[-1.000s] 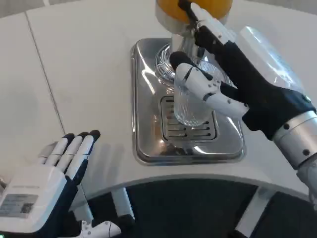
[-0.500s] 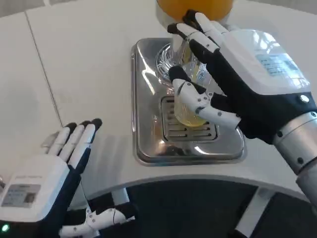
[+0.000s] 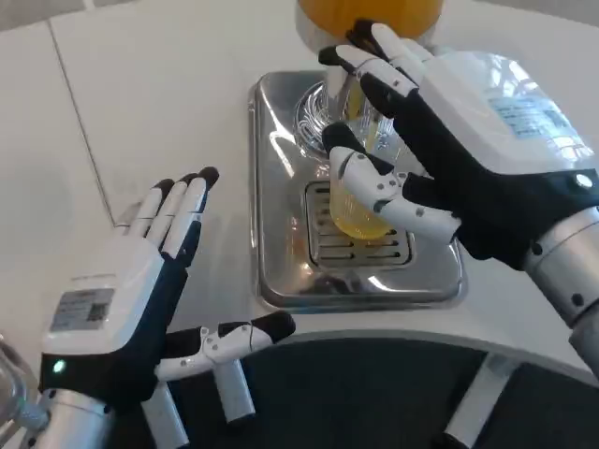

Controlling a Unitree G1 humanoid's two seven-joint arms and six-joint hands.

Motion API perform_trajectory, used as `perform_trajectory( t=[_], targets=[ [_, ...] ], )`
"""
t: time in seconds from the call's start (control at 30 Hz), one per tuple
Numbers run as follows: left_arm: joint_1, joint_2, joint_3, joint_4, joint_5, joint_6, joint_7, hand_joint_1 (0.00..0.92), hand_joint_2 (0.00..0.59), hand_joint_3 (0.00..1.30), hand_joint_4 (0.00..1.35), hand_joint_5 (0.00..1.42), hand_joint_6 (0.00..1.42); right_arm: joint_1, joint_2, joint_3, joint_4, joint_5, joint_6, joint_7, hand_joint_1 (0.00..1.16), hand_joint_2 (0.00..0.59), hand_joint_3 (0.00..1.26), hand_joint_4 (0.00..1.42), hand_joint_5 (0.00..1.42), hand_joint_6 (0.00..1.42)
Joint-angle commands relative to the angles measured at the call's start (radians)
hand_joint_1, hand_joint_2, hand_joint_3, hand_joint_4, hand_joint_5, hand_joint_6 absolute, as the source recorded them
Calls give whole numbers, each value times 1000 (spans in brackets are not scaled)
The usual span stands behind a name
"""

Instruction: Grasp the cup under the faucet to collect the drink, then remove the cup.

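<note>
Standing upright on a polished steel drip tray [image 3: 281, 271], ribbed clear cup [image 3: 357, 213] held yellow drink; right hand [image 3: 449, 140] gripped it; left hand [image 3: 140, 290] was raised, fingers spread.

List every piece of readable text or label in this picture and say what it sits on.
No text can be read.
Left hand: grey label on its white back, print too blurred to read.
Right hand: pale label on its white back, print too blurred to read.
Cup, tray: no markings visible.
</note>
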Motion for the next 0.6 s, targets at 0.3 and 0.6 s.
perform_trajectory(
  t=[0.3,0.6],
  targets=[
    [-97,-37,-88,73,25,63,-10,39,36,0,0,0,52,4,5,-23,-47,-14,-22,66,0,538,126,21,49,19],
    [-147,-38,-124,118,30,75,8,37,33,0,0,0,47,24,9,-45,-52,-8,-19,75,0,539,126,12,40,18]
  ],
)
